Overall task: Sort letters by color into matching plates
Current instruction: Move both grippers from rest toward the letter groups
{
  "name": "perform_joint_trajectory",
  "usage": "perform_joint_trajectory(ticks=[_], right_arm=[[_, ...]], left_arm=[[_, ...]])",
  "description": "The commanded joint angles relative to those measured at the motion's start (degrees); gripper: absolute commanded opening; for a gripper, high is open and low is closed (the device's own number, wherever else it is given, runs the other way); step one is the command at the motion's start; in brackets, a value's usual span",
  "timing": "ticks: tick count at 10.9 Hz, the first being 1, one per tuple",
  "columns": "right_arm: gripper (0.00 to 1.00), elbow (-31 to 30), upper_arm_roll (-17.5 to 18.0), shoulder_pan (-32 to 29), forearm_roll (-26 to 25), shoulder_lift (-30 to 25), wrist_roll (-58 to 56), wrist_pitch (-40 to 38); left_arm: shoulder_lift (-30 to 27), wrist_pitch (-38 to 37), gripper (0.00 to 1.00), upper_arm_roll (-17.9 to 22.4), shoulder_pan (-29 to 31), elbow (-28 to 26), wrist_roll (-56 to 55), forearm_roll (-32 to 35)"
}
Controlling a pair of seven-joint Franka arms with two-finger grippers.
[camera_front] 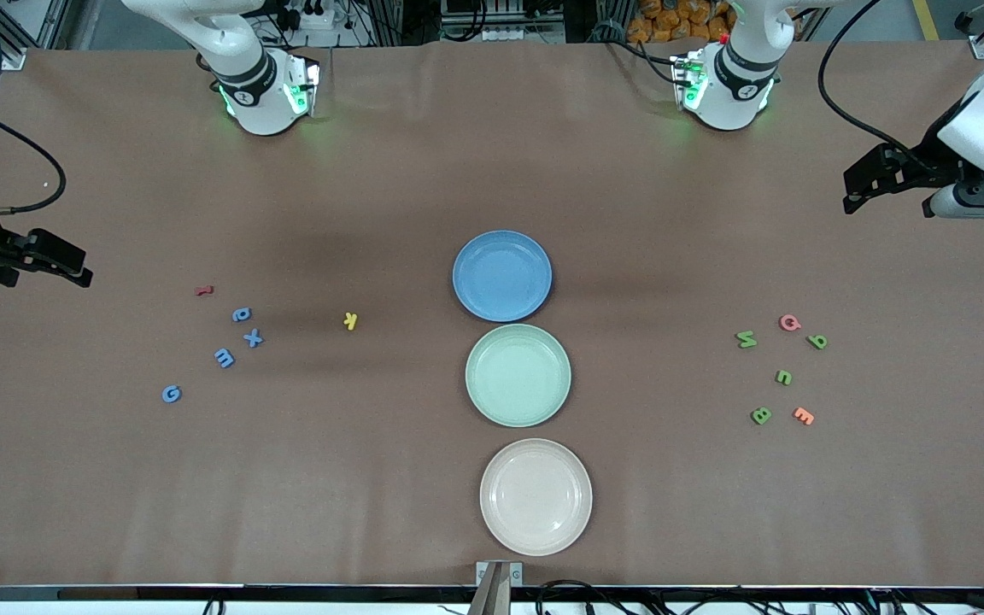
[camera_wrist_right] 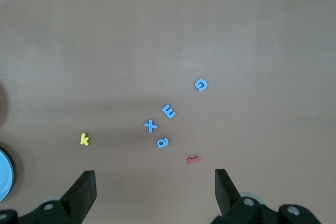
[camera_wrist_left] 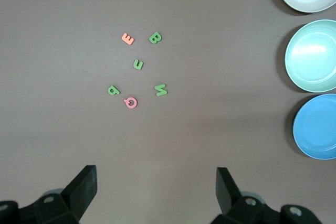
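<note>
We see three plates in line mid-table: blue plate [camera_front: 502, 275] farthest from front camera, mint plate [camera_front: 518, 375] between, beige plate [camera_front: 535, 496] nearest. Blue letters [camera_front: 225, 357] a, x, m, G plus yellow k [camera_front: 350, 320], toward right arm's end from mint plate; green letters [camera_front: 783, 377], pink Q [camera_front: 789, 322], orange E [camera_front: 803, 415] toward left arm's end. Right gripper [camera_wrist_right: 155, 190] and left gripper [camera_wrist_left: 156, 187] wait above table ends, fingers spread wide, holding nothing.

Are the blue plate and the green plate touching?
Cannot tell. In the front view the blue plate and green plate rims meet with no visible gap.
</note>
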Motion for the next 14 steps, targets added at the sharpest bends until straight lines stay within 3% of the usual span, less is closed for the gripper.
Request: perform_joint_trajectory(ticks=[1, 5, 7, 14], right_arm=[[1.0, -0.29, 0.17, -0.21, -0.49, -0.53, -0.31, -0.45], [1.0, -0.46, 0.26, -0.3, -0.32, -0.44, -0.22, -0.27], [1.0, -3.27, 0.34, -0.39, 0.21, -0.53, -0.22, 2.0], [1.0, -19.6, 2.63, -0.56, 0.3, -1.32, -0.31, 19.48]], left_arm=[[1.87, -0.98, 1.0, -0.38, -0.19, 1.14, 0.87, 0.86], [4.33, 0.42, 1.0, -0.12, 0.51, -0.44, -1.84, 0.78], [5.47, 5.68, 1.0, -0.12, 1.13, -3.94, -2.12, 0.86], [17.86, 16.85, 1.0, -0.38, 2.79, -5.1, 7.26, 5.87]])
